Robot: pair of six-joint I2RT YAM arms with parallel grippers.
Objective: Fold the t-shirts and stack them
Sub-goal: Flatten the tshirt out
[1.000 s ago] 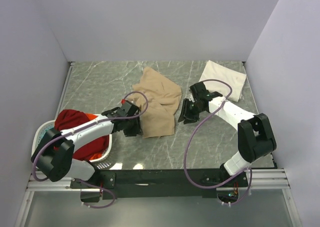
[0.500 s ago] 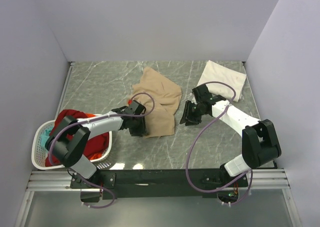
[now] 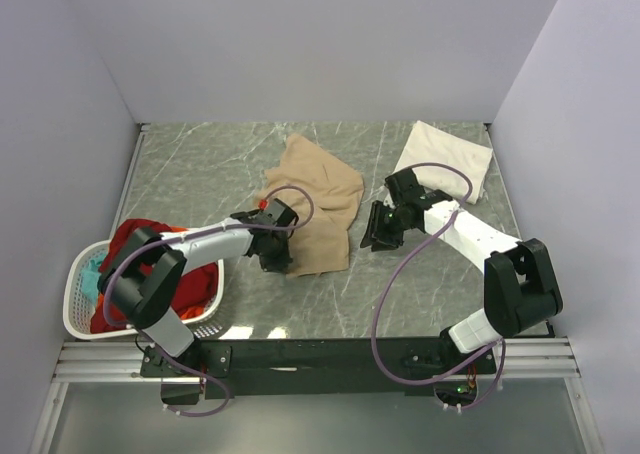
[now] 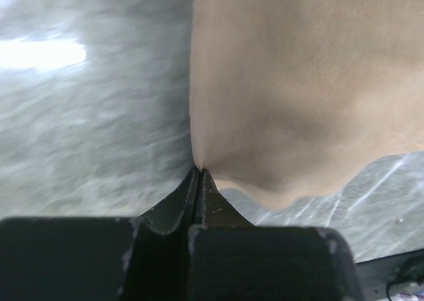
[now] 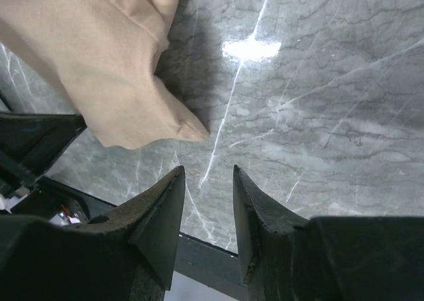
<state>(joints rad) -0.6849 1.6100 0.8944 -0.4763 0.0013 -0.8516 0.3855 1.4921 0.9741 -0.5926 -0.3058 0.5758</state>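
Note:
A rumpled tan t-shirt (image 3: 318, 199) lies in the middle of the grey marble table. My left gripper (image 3: 280, 261) is shut on the shirt's near left edge; in the left wrist view the tan t-shirt (image 4: 305, 95) bunches into the closed left gripper (image 4: 198, 170). My right gripper (image 3: 366, 239) stands open just right of the shirt's near right corner. In the right wrist view the right gripper (image 5: 209, 170) hovers over bare table, a little short of the tan t-shirt's corner (image 5: 119, 75). A cream-white t-shirt (image 3: 447, 158) lies folded flat at the back right.
A white laundry basket (image 3: 80, 314) holding red cloth (image 3: 145, 242) and a bit of teal stands at the near left corner, under the left arm. White walls close the table on three sides. A black frame rail (image 3: 340, 352) runs along the near edge.
My left gripper has slid right to the tan shirt's near left edge and shut on it. The right gripper shifted slightly right and stayed open.

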